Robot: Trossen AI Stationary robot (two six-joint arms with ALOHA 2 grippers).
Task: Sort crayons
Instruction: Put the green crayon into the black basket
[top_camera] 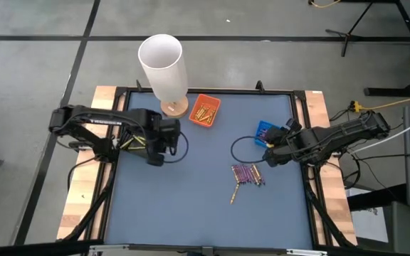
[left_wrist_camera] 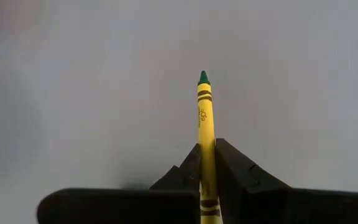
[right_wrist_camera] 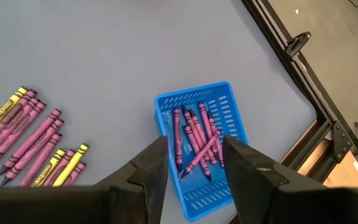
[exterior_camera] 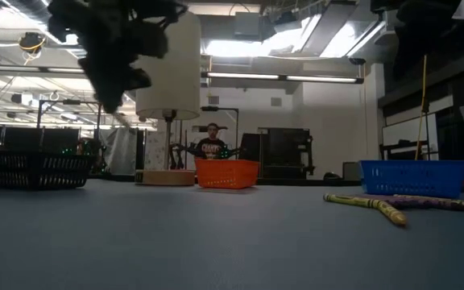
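Clamping my left pincer (left_wrist_camera: 207, 163) on a yellow crayon (left_wrist_camera: 204, 124) bound for the black tray; right pincer (right_wrist_camera: 194, 163) gapes above the blue tray (right_wrist_camera: 225, 109).

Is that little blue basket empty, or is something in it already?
Not empty. The right wrist view shows the blue basket holding several purple crayons lying criss-crossed, with the open right gripper above it.

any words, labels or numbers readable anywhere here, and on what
None can be read.
Yellow crayon held in the left pincer: dark print on its wrapper, too small to read.
Loose crayons on the table: wrapper print, too blurred.
Purple crayons in the blue basket under the open right pincer: no legible print.
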